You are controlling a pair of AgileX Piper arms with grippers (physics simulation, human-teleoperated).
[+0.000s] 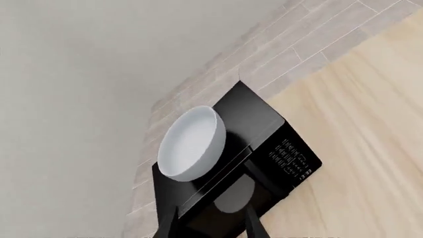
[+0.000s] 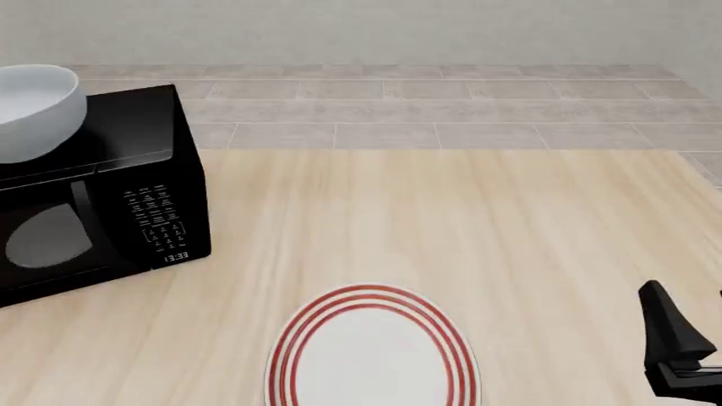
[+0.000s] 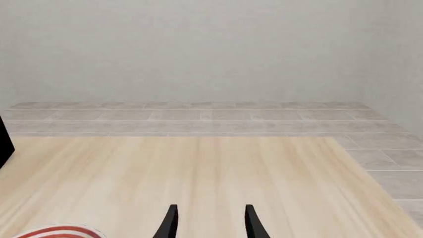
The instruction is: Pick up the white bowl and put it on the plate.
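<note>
Front view: white bowl rests atop the microwave; plate lies bare. My left gripper and right gripper are spread, grasping nothing.

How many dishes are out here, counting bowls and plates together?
2. The white bowl sits on top of the black microwave at the table's left. The plate lies flat on the wooden table, near its front edge. None other shows.

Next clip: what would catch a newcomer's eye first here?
The white bowl perched on top of the black microwave at the table's far left stands out most. Next comes the plate with red rings, lying on the wooden table at the near edge. The right gripper hangs open over bare wood, well away from the bowl.
</note>
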